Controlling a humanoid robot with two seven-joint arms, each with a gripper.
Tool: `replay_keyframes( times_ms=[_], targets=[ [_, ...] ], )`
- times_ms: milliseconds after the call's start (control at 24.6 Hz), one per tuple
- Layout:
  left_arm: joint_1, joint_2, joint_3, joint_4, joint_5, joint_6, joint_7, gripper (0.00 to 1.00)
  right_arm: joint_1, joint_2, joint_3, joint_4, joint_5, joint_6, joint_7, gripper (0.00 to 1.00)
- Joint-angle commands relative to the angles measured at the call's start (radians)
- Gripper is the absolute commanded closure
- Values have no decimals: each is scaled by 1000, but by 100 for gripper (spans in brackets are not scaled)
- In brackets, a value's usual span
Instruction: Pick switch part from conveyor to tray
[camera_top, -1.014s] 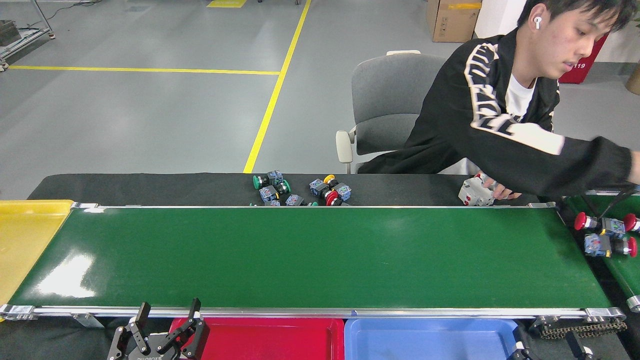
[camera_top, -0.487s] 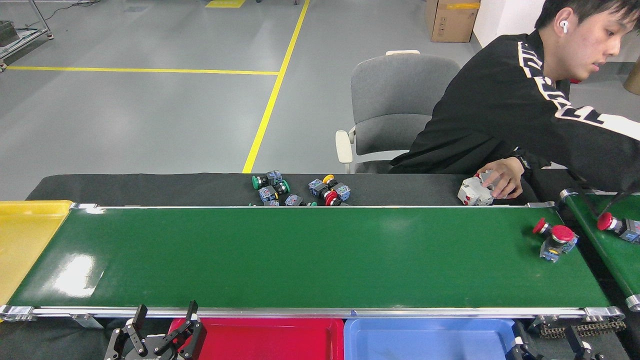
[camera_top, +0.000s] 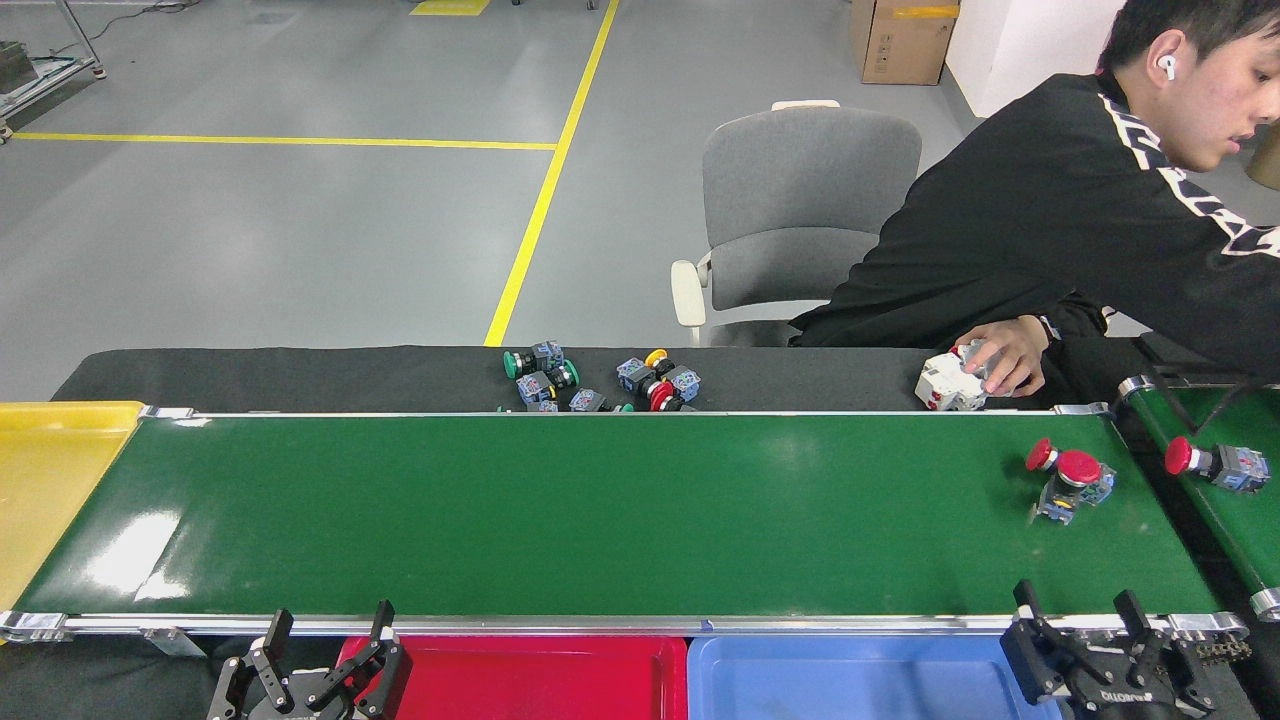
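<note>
Switch parts at the right end of the belt, left gripper waiting, right gripper moving in

Red-capped switch parts (camera_top: 1068, 480) lie as a pair on the conveyor (camera_top: 600, 510), at the right of the frame, touching or overlapping so that I cannot tell where one ends and the other begins. Directly below them, at the lower right edge, the right gripper (camera_top: 1085, 618) moves in with its fingers spread wide and nothing between them, just over the near rail. At the lower left, the left gripper (camera_top: 325, 640) is likewise wide and empty, well apart from the parts.

The step in hand looks like the reach for a part, and the right arm is the natural choice. To do it well, aim at one part only, preferably the nearer one, and take it across its blue-grey body rather than the round red cap, which would likely slip. If the belt is running, the parts will not stay put, so lead the target rather than chase it. Close only once both fingers bracket the body.

The blue tray (camera_top: 860, 680) sits just beside the right gripper at the bottom edge, with the red tray (camera_top: 520, 680) to its left; which one this part belongs in I cannot tell. A person's hand (camera_top: 1005, 352) rests on a white part beyond the far rail, so keep the reach low and short.
</note>
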Motion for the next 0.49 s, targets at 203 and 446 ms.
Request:
replay_keyframes(
  times_ms=[203, 446],
  targets=[
    [-12, 5, 1, -12, -2, -18, 11, 0, -209, -4, 72, 192, 5, 134, 5, 17],
    [-25, 3, -5, -12, -6, -16, 11, 0, -329, 2, 124, 325, -5, 135, 62, 77]
  ],
)
